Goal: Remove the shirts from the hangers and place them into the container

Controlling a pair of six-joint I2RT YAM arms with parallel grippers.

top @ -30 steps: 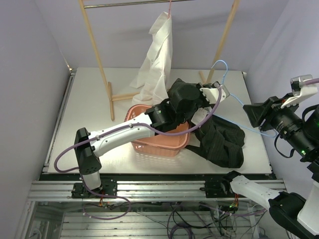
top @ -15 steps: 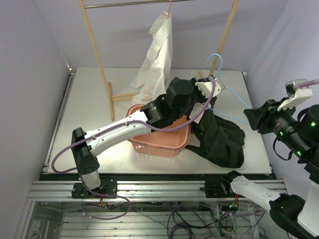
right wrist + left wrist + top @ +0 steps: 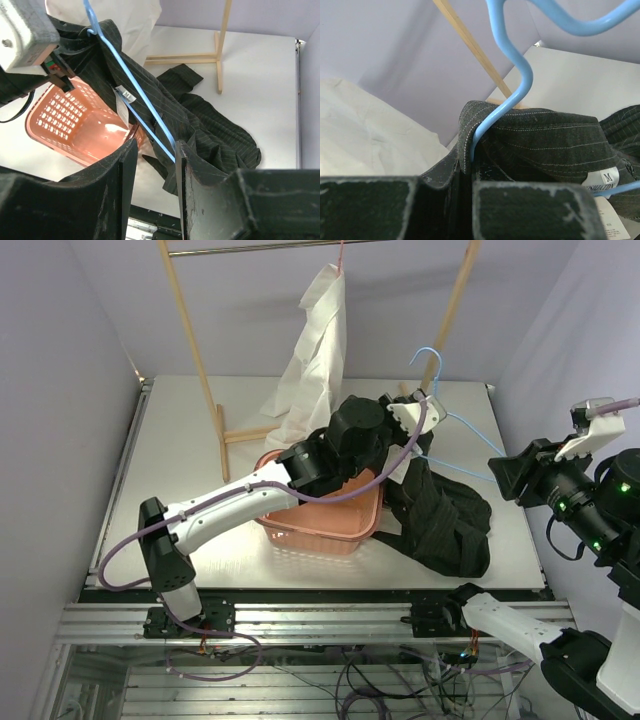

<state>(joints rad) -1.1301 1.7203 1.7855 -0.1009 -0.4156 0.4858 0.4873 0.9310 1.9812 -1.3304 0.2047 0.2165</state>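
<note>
White table; lavender walls; wooden rack.

From above, the left end effector is masked by its own wrist housing, so its fingertips cannot be made out. The basket has its far rim and much of its inside covered by the left arm. The dark shirt disappears under that arm at its upper end. The white shirt has its pink hanger cut off by the top edge. The right end effector hides where the blue hanger ends. In the left wrist view the tag reads "M"; the smaller print below is illegible.
</note>
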